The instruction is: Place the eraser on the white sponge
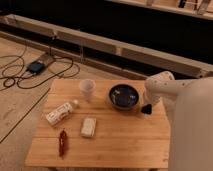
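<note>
The white sponge (89,127) is a cream rounded pad lying flat near the middle of the wooden table (120,145). My white arm (162,89) comes in from the right. My gripper (146,108) shows as a small dark tip low over the table's right part, just right of the dark bowl (123,96) and well right of the sponge. The flat black eraser does not show as a separate thing; I cannot tell whether it is in the gripper.
A white labelled bottle (61,112) lies on its side at the left. A clear cup (87,89) stands behind the sponge. A red elongated item (63,142) lies at the front left. Cables and a dark box (36,66) lie on the floor at the left.
</note>
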{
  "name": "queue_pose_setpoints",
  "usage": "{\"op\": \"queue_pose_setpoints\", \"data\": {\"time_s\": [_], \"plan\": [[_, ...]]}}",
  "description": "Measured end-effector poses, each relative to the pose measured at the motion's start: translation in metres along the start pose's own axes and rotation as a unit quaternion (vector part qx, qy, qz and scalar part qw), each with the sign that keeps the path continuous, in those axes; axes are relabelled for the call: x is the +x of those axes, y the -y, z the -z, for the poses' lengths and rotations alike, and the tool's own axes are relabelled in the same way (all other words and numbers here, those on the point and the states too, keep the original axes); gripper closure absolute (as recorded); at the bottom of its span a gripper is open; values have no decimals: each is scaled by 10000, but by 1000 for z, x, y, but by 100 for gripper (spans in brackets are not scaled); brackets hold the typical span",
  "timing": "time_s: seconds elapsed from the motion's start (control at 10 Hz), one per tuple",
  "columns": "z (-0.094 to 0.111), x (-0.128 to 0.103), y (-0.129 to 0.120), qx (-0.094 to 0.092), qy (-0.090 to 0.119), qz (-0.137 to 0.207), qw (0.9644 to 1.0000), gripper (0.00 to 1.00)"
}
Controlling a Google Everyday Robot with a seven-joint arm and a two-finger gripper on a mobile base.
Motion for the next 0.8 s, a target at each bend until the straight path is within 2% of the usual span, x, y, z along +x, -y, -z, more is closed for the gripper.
{"op": "queue_pose_setpoints", "data": {"time_s": [0.1, 0.3, 0.4, 0.7, 0.8], "plan": [[13, -1, -19, -59, 81, 261, 9996, 100], [38, -3, -70, -201, 262, 913, 9953, 100], [52, -3, -106, -302, 368, 1336, 9899, 100], [74, 3, -188, -590, 550, 2218, 9717, 100], [76, 8, -217, -735, 582, 2504, 9636, 100]]}}
